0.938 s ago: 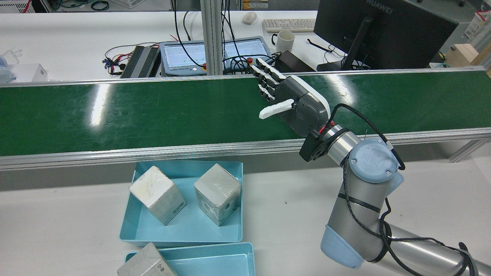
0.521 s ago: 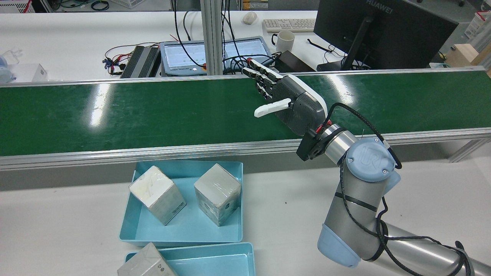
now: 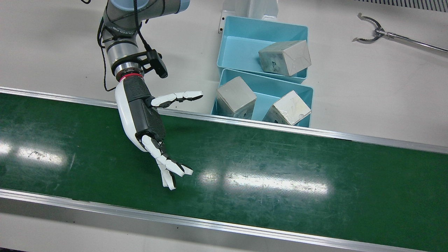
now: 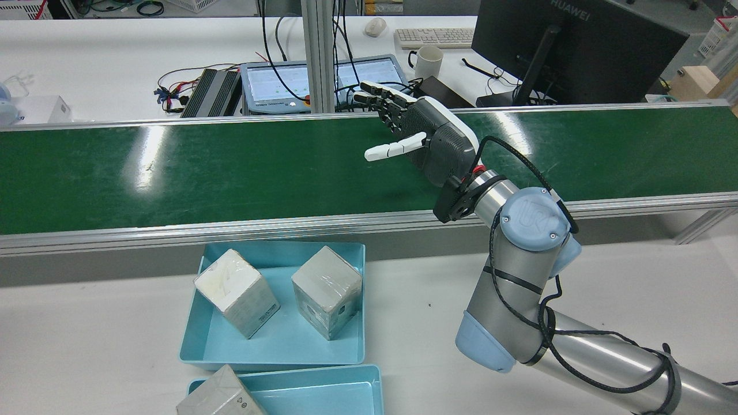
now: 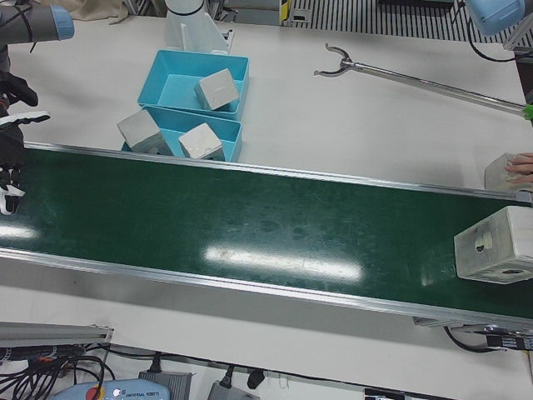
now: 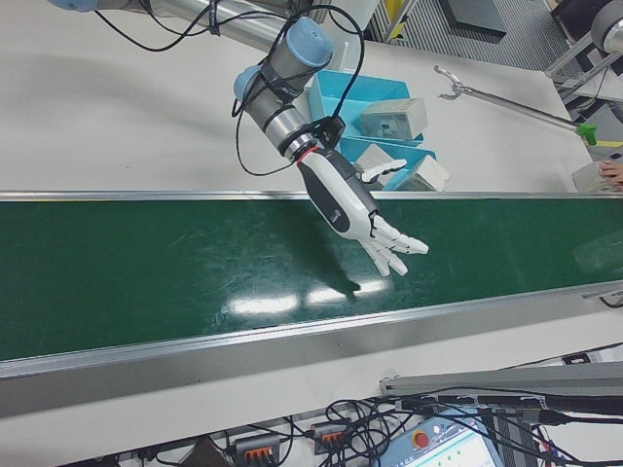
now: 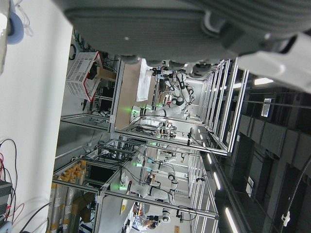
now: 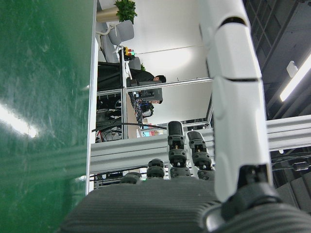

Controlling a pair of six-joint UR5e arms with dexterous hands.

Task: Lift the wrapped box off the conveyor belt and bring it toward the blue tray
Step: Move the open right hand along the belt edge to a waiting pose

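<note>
right hand (image 3: 141,115): over the conveyor belt (image 3: 280,168), fingers spread, holding nothing
wrapped box (image 5: 496,245): on the belt's far end, well apart from the hand
blue tray (image 3: 303,93): beside the belt

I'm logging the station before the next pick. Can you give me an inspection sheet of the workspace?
Surface: green belt bare under the hand; white table behind it.
Job's things: one wrapped box on the belt at its far end, away from the right hand; two blue trays, three boxes in them.
Clutter: grabber tool on the table; another box beside the belt, a person's hand on it.
Hands: right hand open over the belt, holding nothing; left hand only partly seen in its own view, state unclear.
Cables: black cable along the right arm.
Surroundings: monitor, keyboard, mug beyond the belt.
</note>
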